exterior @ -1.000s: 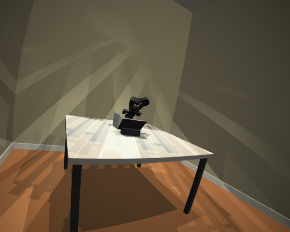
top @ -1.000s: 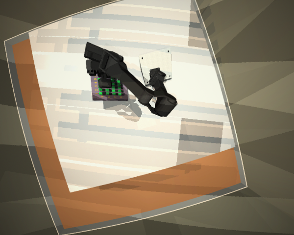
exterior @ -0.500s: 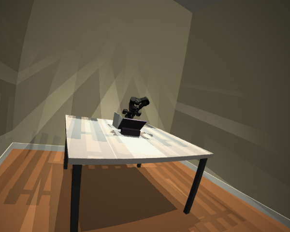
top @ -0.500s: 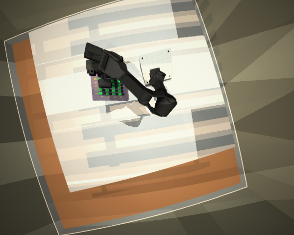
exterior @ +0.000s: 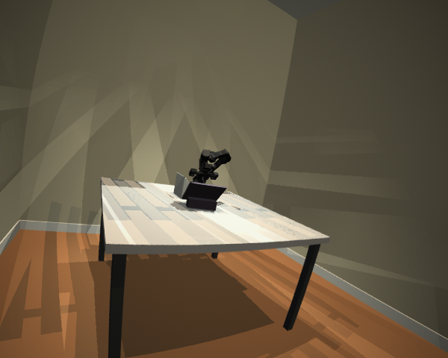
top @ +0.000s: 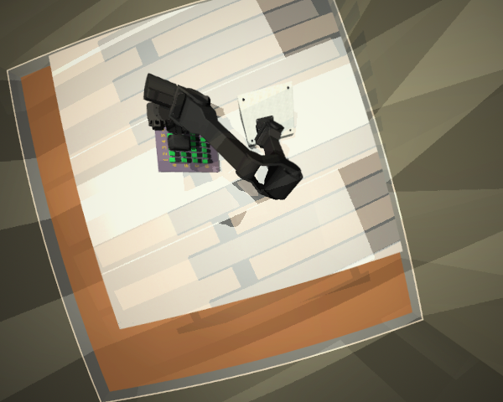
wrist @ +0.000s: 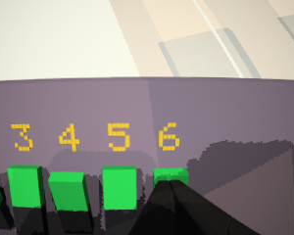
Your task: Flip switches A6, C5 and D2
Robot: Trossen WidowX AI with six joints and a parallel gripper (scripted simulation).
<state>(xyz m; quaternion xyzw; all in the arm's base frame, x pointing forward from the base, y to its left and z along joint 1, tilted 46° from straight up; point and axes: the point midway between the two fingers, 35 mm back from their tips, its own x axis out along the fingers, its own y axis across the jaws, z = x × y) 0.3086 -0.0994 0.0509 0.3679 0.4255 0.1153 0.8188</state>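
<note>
The purple switch panel (top: 161, 166) (wrist: 88, 108) carries rows of green and black rocker switches. Its dark back (exterior: 204, 192) shows in the exterior view. In the wrist view my gripper (wrist: 168, 190) is shut and empty, its tips at the green far end of the A6 switch (wrist: 180, 174), covering most of it. Contact and the A6 tilt are unclear. The A5 switch (wrist: 120, 188) stands just left of the tips; its green far half and black near half show. C5 and D2 are outside the wrist view. In the top view the arm hides the fingertips and part of the panel.
A pale plate (top: 265, 104) (exterior: 179, 186) with dark corner dots stands beside the panel, near the arm's base. The A4 switch (wrist: 70, 193) and A3 switch (wrist: 25, 188) are left of A5. The arm (top: 230, 138) reaches over the table (top: 134, 208).
</note>
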